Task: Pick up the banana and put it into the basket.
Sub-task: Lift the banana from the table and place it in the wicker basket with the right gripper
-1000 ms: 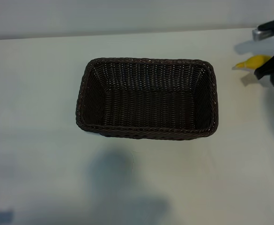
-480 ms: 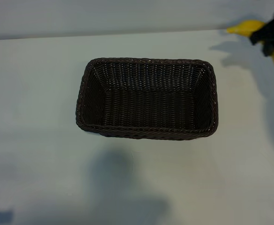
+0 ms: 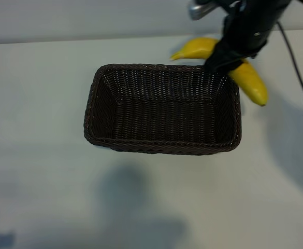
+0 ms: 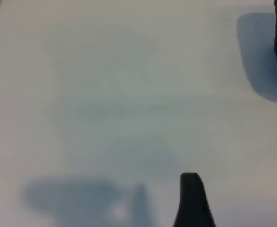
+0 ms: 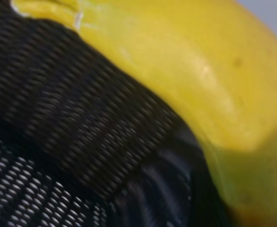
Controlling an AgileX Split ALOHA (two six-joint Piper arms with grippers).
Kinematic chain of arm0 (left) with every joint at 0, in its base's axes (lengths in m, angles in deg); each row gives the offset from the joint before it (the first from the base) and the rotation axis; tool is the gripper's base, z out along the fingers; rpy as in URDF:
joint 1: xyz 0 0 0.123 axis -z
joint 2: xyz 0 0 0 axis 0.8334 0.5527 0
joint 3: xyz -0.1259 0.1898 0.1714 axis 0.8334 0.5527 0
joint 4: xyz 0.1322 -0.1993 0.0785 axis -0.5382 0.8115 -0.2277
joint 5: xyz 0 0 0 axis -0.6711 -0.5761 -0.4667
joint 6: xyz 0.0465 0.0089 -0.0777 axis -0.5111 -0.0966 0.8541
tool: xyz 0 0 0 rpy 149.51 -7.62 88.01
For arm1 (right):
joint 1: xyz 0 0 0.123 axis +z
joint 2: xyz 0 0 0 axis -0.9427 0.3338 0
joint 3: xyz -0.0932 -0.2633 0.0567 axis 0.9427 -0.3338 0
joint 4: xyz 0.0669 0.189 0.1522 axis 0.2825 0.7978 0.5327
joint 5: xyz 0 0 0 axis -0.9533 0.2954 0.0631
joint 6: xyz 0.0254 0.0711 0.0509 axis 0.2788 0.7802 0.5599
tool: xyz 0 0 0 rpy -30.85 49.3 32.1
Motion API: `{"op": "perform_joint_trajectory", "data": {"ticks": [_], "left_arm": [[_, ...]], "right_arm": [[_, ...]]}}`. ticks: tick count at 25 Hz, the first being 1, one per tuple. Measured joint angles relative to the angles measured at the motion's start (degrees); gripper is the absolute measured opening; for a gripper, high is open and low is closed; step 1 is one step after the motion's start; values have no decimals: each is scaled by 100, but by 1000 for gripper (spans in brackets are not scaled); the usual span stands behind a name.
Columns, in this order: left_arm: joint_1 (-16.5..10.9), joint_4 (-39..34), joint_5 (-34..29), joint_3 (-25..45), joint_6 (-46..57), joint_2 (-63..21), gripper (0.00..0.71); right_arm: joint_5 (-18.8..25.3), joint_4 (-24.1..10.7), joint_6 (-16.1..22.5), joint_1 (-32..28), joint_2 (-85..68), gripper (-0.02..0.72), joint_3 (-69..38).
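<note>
- Banana [image 3: 249, 83]: we see it lifted clear of the table, carried crosswise in the right gripper [image 3: 225, 61], with the stem end toward the left and the blunt end toward the right in the exterior view. It hangs just beyond the far right corner of the basket and is not yet inside.
- Right gripper: its jaws pinch the banana near mid-length; we judge that this central grip keeps the curved fruit balanced during carriage.
- Basket [image 3: 89, 111]: the dark woven container stands upright at the table's middle; we find nothing in it. In the right wrist view, its weave [image 5: 58, 109] lies close beneath the fruit [image 5: 185, 61].
- Left gripper [image 4: 191, 201]: parked well apart over bare table [image 4: 105, 85]; only one finger shows, though we take its jaws to be spread and holding nothing.
</note>
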Motion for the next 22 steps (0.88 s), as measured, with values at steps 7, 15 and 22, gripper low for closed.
{"op": "perform_joint_trajectory", "data": {"ticks": [7, 15, 22], "left_arm": [[0, 0, 0, 0, 0, 0, 514], [0, 0, 0, 0, 0, 0, 514], [0, -2, 0, 0, 0, 0, 514]], "right_arm": [[-707, -129, -945, 879, 210, 419, 0], [-1133, -474, -1621, 1453, 634, 419, 0], [-1278, -606, -1670, 1460, 1110, 419, 4]]}}
